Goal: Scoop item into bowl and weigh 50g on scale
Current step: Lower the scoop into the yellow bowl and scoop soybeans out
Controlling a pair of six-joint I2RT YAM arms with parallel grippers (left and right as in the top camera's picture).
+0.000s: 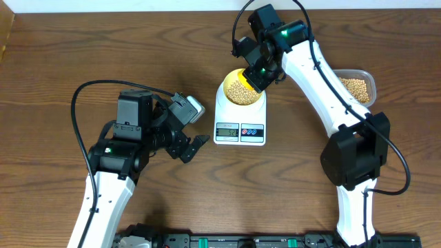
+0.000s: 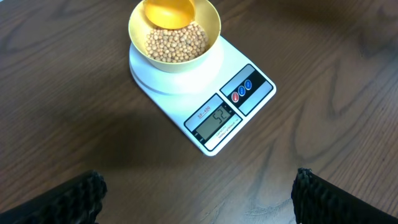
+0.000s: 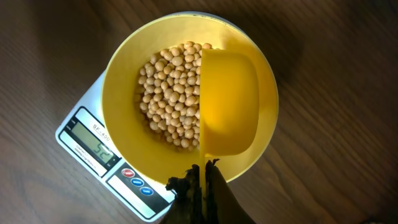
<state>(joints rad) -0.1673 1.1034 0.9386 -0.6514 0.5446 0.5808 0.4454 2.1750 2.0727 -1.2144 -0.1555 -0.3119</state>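
The pale yellow bowl (image 1: pixel 227 88) sits on the white scale (image 1: pixel 240 131), and tan beans (image 3: pixel 168 87) cover its bottom. The scale's display (image 3: pixel 93 144) reads 52. My right gripper (image 3: pixel 204 180) is shut on the thin handle of a brighter yellow scoop (image 3: pixel 229 102). The scoop is turned on its side over the bowl's right half, and no beans show in it. My left gripper (image 2: pixel 199 193) hovers open over bare table, left of the scale (image 2: pixel 249 87). Nothing lies between its fingers (image 2: pixel 68 199).
A clear plastic tub (image 1: pixel 357 87) holding more beans stands at the right, behind the right arm. The left arm's base is at the front left. Bare wooden table surrounds the scale.
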